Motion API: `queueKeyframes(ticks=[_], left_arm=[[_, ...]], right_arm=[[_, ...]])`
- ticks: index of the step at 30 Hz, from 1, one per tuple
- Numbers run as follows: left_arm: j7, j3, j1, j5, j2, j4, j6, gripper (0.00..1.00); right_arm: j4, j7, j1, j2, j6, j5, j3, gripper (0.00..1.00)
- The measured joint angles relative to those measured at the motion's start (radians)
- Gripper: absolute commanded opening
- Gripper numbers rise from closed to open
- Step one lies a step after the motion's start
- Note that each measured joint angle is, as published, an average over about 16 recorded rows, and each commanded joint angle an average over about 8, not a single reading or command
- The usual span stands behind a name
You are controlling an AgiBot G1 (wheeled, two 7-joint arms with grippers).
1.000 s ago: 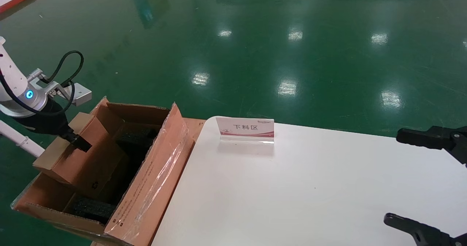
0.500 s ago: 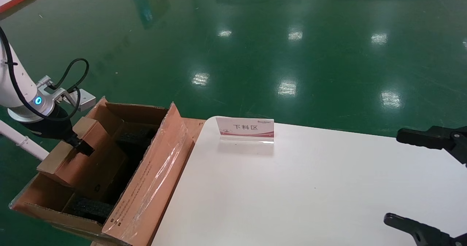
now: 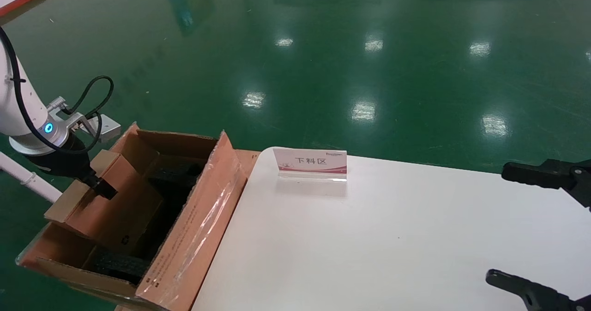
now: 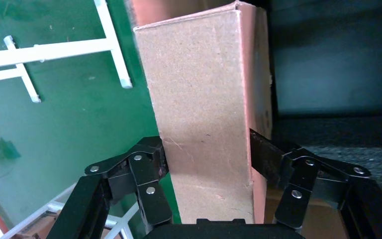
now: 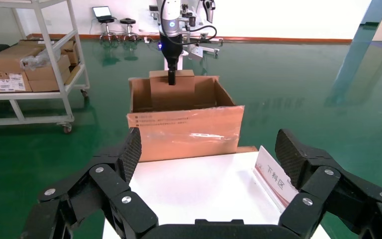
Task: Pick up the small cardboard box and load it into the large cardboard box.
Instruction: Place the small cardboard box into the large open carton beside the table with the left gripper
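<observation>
The small cardboard box [image 3: 108, 200], plain brown with a black recycling mark, sits tilted inside the large cardboard box [image 3: 194, 237], a brown carton with upright flaps, clear tape and black foam [image 3: 115, 265] on its floor. My left gripper [image 3: 99, 188] is opening at the small box's upper end, one finger on each side, as the left wrist view [image 4: 206, 159] shows. The small box [image 4: 204, 99] fills the middle of that view. My right gripper [image 3: 517, 228] is open and empty over the right edge of the white table; in its wrist view [image 5: 209, 149] the carton [image 5: 184, 124] stands far ahead.
A white table [image 3: 392, 237] lies right of the carton, with a small red-and-white sign [image 3: 310, 162] near its far edge. The green floor [image 3: 323, 62] surrounds it. A white shelving cart with boxes [image 5: 30, 69] stands beyond the carton in the right wrist view.
My left gripper has lowered the small box deeper into the carton and shifted slightly left. The carton has shifted a little. The right arm has not moved.
</observation>
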Motion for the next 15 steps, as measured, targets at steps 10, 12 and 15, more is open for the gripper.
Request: queueKeyframes(ticks=[10,12,15], left_arm=[[-0.001,0.001,-0.002,0.003,-0.002,-0.003,0.0,1.0],[-0.001,0.001,-0.002,0.004,-0.002,-0.003,0.0,1.0],[0.0,-0.002,-0.005,0.001,-0.003,-0.005,-0.003,1.0]], right_arm=[[0.0,0.0,0.0,0.0,0.0,0.0,0.0,1.0],[0.0,0.0,0.0,0.0,0.0,0.0,0.0,1.0],[0.0,0.0,0.0,0.0,0.0,0.0,0.0,1.0]])
